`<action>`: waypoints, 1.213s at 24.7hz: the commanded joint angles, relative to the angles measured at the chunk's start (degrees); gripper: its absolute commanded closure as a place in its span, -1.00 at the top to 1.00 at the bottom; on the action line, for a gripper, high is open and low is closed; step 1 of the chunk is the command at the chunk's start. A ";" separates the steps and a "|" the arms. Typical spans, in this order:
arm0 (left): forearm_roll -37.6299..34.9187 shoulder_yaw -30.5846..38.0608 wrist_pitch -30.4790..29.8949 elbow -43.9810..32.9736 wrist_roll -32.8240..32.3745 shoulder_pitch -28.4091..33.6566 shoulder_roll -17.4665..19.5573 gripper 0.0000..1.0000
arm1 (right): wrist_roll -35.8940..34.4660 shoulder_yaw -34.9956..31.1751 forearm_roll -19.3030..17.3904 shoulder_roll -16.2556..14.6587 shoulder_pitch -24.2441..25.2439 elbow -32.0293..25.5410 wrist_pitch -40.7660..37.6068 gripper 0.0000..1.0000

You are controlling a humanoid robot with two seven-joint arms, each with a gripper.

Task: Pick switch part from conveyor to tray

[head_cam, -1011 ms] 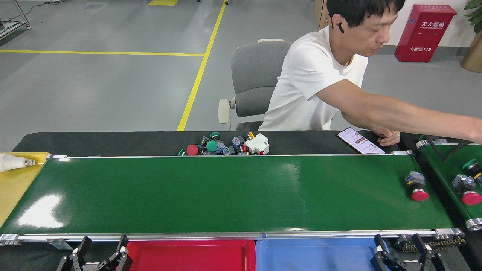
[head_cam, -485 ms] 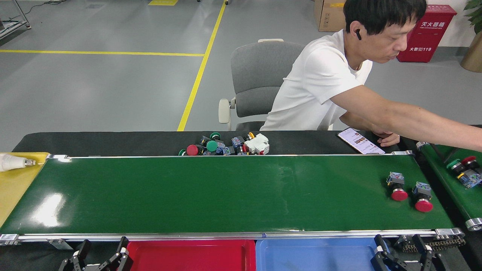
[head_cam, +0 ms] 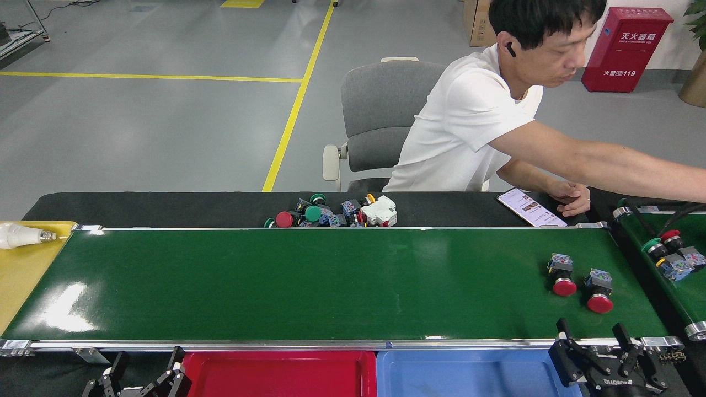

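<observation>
- Switch parts: two red-capped ones, first (head_cam: pixel 562 274) and second (head_cam: pixel 599 290), lie side by side near the conveyor's (head_cam: pixel 309 281) right end.
- Both have drifted leftward since half a second ago; the right gripper (head_cam: pixel 597 336) has moved to the near rail, fingers spread.
- Left gripper (head_cam: pixel 144 366) is spread below that rail, beside the red tray (head_cam: pixel 278 375); the blue tray (head_cam: pixel 469 375) adjoins. Belt leftward lies bare.

Two switch parts (head_cam: pixel 562 273) on conveyor (head_cam: pixel 309 281); two trays (head_cam: pixel 280 374)

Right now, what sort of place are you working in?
Likely a factory or workshop test cell: a green conveyor carrying red push-button switch parts, red and blue sorting trays below, and a grey floor with yellow lane lines.
</observation>
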 commanded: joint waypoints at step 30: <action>0.14 -0.69 -0.79 -0.69 0.57 -0.48 0.55 1.00 | 4.27 16.50 0.05 0.71 -19.26 15.88 2.10 -0.93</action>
